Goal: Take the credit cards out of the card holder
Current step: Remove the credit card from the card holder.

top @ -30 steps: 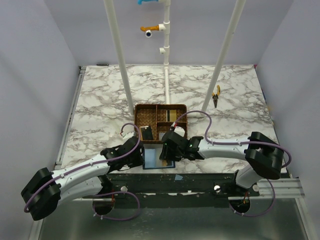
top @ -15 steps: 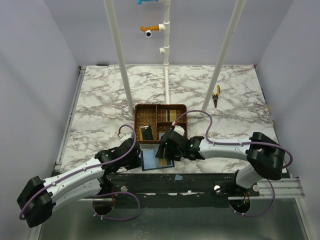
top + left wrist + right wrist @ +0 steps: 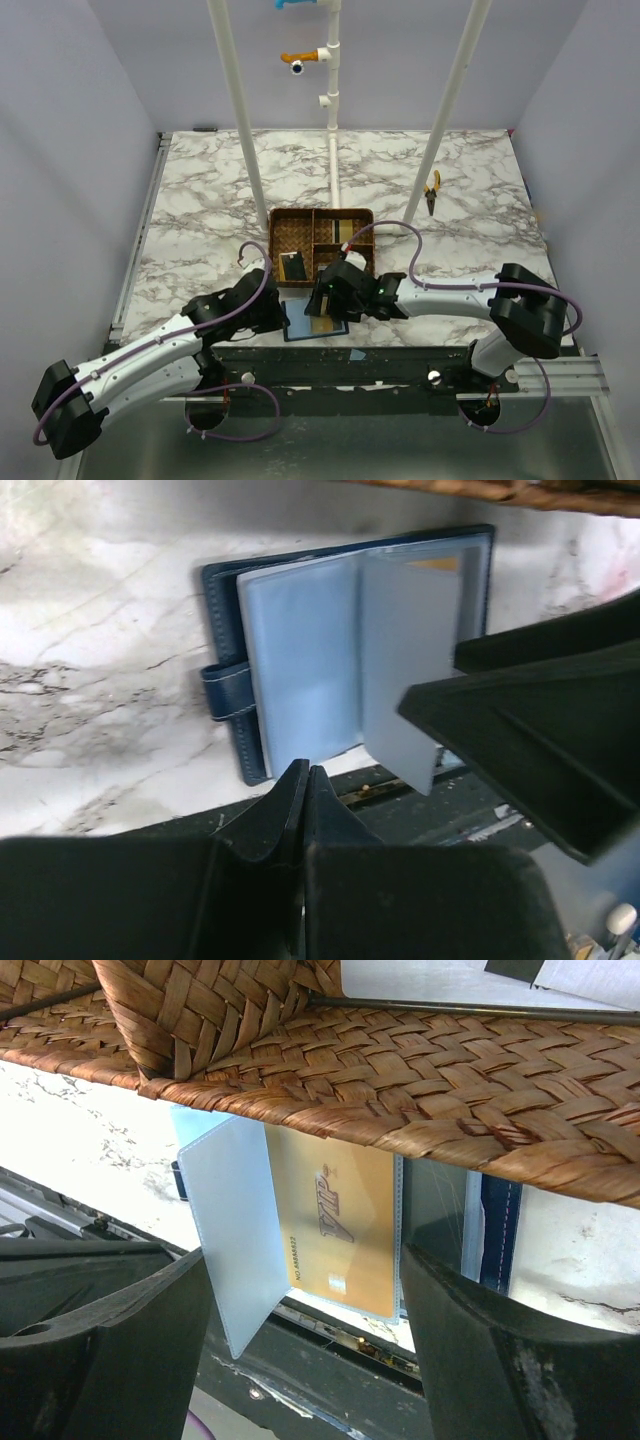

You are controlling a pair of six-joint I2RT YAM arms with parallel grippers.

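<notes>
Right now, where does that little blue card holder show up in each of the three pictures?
Top external: the card holder lies open at low centre, just on the near side of the wicker tray.
Left wrist: the card holder is at upper middle, one pale page standing up, with the wicker tray along the top edge.
Right wrist: the card holder is at centre, below the wicker tray, with a gold card in its pocket.
Shared landmark: the wicker tray.

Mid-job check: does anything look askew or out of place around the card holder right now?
The card holder lies open right at the near edge of the table, with little margin. One pale sleeve stands half-turned instead of lying flat, and a gold card is still pocketed behind it. Nothing looks spilled or damaged.
</notes>
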